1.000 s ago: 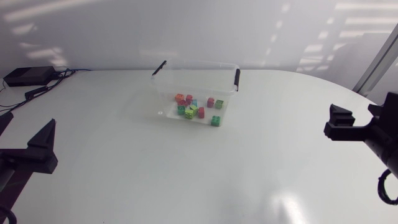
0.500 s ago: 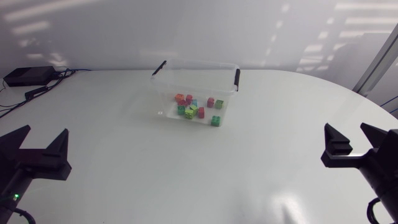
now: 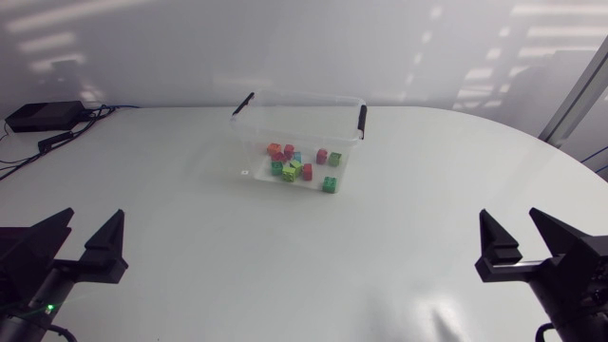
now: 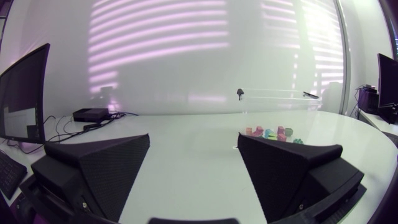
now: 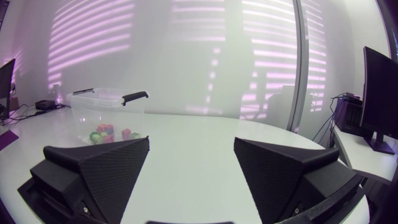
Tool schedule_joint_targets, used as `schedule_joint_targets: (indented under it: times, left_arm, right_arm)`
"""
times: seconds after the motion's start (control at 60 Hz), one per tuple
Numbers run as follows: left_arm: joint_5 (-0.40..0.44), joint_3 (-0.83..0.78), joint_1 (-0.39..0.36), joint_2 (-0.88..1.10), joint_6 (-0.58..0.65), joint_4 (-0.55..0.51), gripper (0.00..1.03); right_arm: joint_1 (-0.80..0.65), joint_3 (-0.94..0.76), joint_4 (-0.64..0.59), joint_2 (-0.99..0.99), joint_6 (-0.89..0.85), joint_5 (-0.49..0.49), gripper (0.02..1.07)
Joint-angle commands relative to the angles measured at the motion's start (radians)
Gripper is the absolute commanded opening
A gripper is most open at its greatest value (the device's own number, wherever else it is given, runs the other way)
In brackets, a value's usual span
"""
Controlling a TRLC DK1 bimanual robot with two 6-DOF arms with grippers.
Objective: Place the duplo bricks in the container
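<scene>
Duplo bricks (image 3: 302, 167) lie well apart from both my grippers. Nearest me, my left gripper (image 3: 92, 226) hangs at the table's (image 3: 285, 271) 8 o'clock with its fingers spread. My right gripper (image 3: 513, 226) hangs at 4 o'clock, also spread. Farther out, the bricks sit inside the clear container (image 3: 296, 103) at 12 o'clock, at 1 o'clock from the left gripper and 11 o'clock from the right.
</scene>
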Motion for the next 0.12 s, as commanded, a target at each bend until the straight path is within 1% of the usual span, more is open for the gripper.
schedule_joint_targets:
  times: [0.0, 0.1]
  left_arm:
    - [0.005, -0.023, -0.007, -0.008, -0.033, 0.022, 0.99]
    - [0.005, -0.023, -0.007, -0.008, -0.033, 0.022, 0.99]
  right_arm:
    - [-0.006, -0.021, 0.019, -0.011, 0.022, -0.004, 1.00]
    - [-0.006, -0.021, 0.019, -0.011, 0.022, -0.004, 1.00]
